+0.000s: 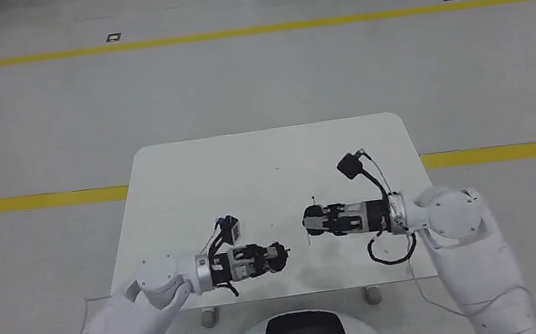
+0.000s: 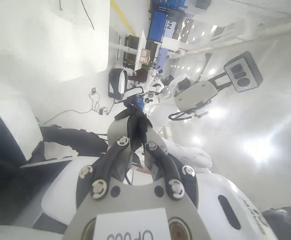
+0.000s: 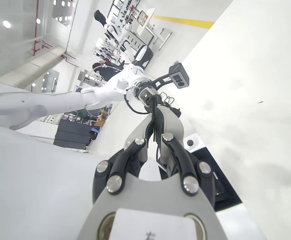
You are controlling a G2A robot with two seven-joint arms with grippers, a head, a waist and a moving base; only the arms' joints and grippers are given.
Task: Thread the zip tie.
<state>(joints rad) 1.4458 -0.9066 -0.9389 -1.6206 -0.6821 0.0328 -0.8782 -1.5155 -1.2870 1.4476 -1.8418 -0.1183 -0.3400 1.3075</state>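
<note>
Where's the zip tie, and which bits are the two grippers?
zip tie (image 3: 156, 120), right wrist view, on its ridged black strap.
left gripper (image 1: 279, 254), top view, midway between its fingertips.
right gripper (image 1: 309, 222), top view, midway between its fingertips.

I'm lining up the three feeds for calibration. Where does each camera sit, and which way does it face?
Top view: above the arms, looking down on the white table; both arms show, left pincer and right pincer facing each other.
Left wrist view: on the left wrist, looking along its pincer, shut on the zip tie, toward the right arm.
Right wrist view: on the right wrist, looking along its pincer, also shut on zip tie, toward the left arm and table.
Shared: each wrist view shows the other arm.
</note>
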